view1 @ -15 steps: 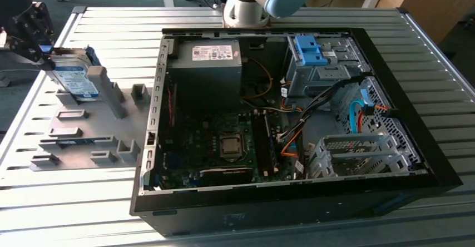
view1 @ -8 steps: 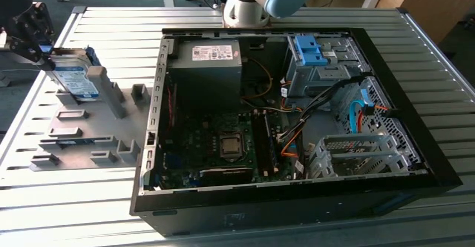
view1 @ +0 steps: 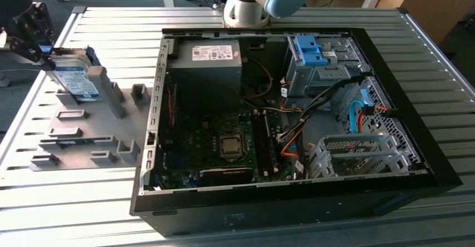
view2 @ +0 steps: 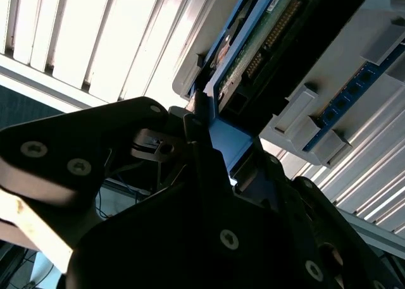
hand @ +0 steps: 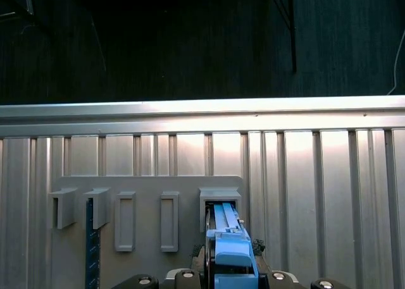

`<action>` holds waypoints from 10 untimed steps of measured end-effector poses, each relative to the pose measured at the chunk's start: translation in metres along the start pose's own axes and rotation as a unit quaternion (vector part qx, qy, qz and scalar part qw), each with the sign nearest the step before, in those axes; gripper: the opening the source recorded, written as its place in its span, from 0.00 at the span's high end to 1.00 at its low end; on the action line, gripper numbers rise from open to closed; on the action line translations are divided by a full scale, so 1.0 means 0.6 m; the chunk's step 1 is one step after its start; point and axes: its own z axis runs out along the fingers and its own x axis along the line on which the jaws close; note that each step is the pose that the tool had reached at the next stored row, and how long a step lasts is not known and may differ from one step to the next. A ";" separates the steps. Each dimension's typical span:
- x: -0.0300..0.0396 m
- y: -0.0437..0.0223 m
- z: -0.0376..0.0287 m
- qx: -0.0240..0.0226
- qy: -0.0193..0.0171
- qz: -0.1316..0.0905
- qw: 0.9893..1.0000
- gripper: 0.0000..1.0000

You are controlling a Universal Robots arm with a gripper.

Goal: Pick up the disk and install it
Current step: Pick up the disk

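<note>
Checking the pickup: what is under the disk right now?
The grey fixture plate on the slatted table, with its slot at the disk's lower end. The pincer clamps its upper edge. Whether the end sits in the slot is hidden by the disk.

You've got a ribbed shiny metal counter (view1: 430,52), a matt grey plastic holder plate (view1: 97,127), and smooth blue plastic framing the silver-grey disk (view1: 74,81).

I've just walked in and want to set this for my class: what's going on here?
The robot's gripper is clamped on the disk, by its blue frame, at the grey rack on the exterior view's left. The disk stands on edge there. The open computer case beside the rack has not received it yet.
</note>
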 end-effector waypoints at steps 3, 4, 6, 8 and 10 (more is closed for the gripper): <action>0.000 0.000 0.000 0.000 0.000 0.000 1.000 0.63; 0.000 0.000 0.000 0.000 0.000 0.000 1.000 0.63; 0.000 0.000 -0.002 0.000 0.000 0.000 1.000 0.63; 0.000 0.000 -0.005 0.000 0.000 0.000 1.000 0.63; 0.000 0.000 -0.008 0.000 0.000 0.000 1.000 0.63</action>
